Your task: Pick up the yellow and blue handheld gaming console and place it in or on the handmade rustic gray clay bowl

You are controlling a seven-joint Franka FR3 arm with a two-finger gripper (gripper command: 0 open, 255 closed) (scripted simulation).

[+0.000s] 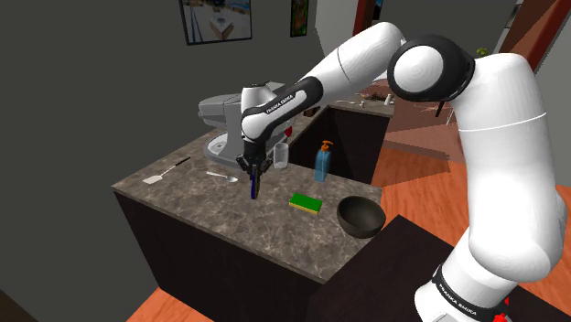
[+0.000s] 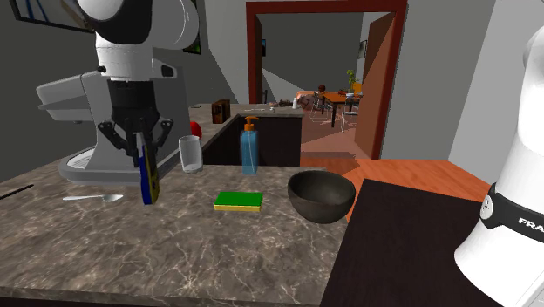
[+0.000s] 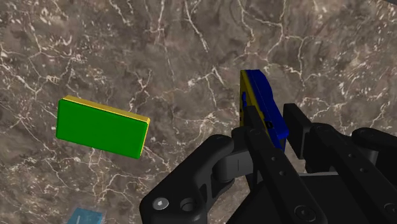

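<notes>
Shoulder view: the console [image 1: 253, 187] is being gripped upright by the fingers [image 1: 248, 173]; it should be carried high to the bowl [image 1: 360, 217].

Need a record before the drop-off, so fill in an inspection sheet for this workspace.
Surface: dark veined stone counter.
Job's things: yellow and blue console hangs on edge in the tool; dark bowl empty, near the sponge.
Clutter: green sponge, blue soap bottle, glass, spoon, spatula, coffee machine.
Grippers: tool shut on console.
Cables: nothing seen.
Surroundings: red-framed doorway, dining furniture beyond.
</notes>
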